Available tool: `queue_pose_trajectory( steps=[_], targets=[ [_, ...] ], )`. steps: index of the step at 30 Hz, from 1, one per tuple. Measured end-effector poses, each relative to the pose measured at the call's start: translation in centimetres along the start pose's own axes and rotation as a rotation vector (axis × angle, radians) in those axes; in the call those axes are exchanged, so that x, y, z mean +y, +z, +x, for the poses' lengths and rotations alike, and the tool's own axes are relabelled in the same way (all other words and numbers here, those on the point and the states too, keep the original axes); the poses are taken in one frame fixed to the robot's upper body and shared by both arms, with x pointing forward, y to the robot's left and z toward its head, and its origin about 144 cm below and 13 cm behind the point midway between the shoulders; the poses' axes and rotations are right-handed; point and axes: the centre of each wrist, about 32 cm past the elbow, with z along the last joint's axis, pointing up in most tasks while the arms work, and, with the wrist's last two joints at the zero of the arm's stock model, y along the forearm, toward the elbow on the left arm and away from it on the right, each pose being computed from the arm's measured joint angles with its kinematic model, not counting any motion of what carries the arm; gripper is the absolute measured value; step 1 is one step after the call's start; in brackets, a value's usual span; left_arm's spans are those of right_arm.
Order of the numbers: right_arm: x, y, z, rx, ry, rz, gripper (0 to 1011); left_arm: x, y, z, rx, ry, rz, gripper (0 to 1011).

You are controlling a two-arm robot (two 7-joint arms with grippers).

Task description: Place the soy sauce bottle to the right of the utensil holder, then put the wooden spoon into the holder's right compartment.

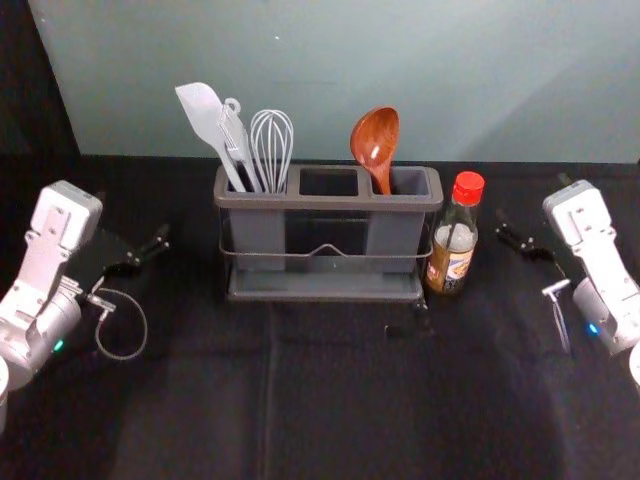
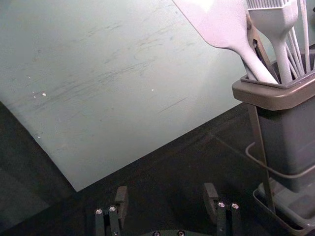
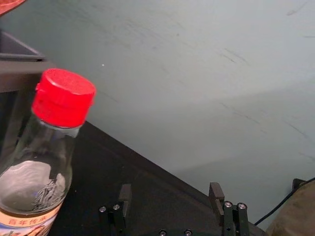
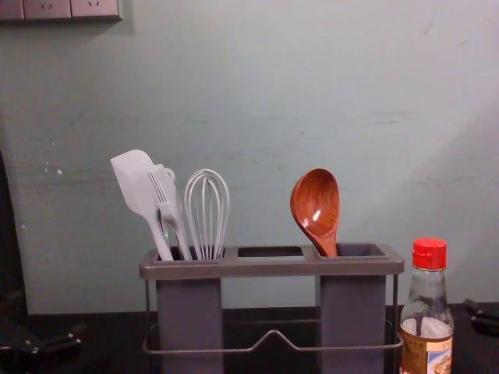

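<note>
As spoon and bottle look well placed, touch nothing.
The open left pincer, left of the holder, and open right pincer, right of it, should back off gently.

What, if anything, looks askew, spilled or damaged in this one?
Nothing stands out. The bottle is upright and capped, just right of the holder. The spoon sits bowl-up in the right compartment. The spatula leans outward, which seems ordinary. I see no spill or breakage.
</note>
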Motion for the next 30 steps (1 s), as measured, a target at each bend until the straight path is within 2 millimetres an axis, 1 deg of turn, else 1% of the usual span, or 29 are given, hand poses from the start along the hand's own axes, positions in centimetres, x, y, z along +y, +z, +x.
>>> queue_pose_trajectory(
  steps=[30],
  targets=[
    [0.01,0.02,0.06,-0.005,0.002,-0.001,1004,0.0,0.0,0.0,0.0,0.0,0.0,1005]
  ],
)
